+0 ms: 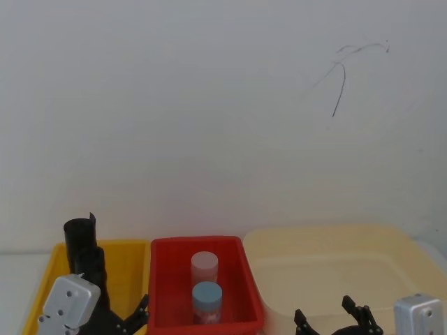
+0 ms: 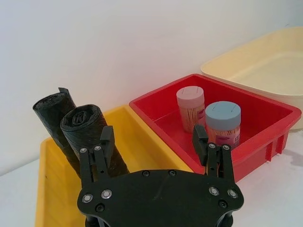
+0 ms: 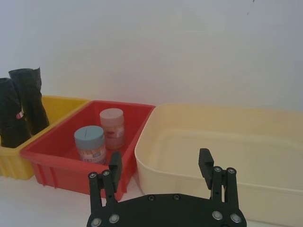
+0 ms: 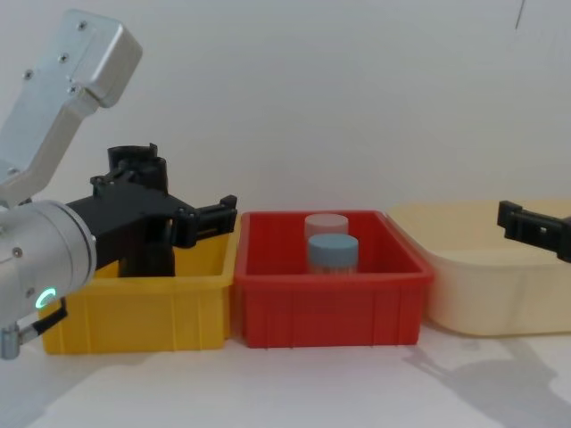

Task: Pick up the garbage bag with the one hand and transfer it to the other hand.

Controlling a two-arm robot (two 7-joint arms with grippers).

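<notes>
Yellow bin (image 2: 142, 142) held the garbage bag (image 2: 87, 130) upright, touching a slimmer ragged roll (image 2: 49, 111). Left gripper (image 2: 152, 137) hovered near it, released and empty. Right gripper (image 3: 160, 163), likewise released, hung before the cream tub (image 3: 199, 189). Between them stood a red bin (image 2: 258, 149) holding two jars (image 2: 190, 108), on a white table (image 2: 284, 198) against a white wall (image 2: 142, 38).

Probably a robotics lab bench rather than a home. A bare white wall (image 4: 357, 89) carries only a thin dark scrawl (image 1: 341, 87). On a plain white table (image 4: 312, 383), a yellow bin (image 4: 143, 312), a red bin (image 4: 326, 312) and a cream bin (image 4: 482, 294) stand in a row, with a silver arm (image 4: 62, 98) over them.
</notes>
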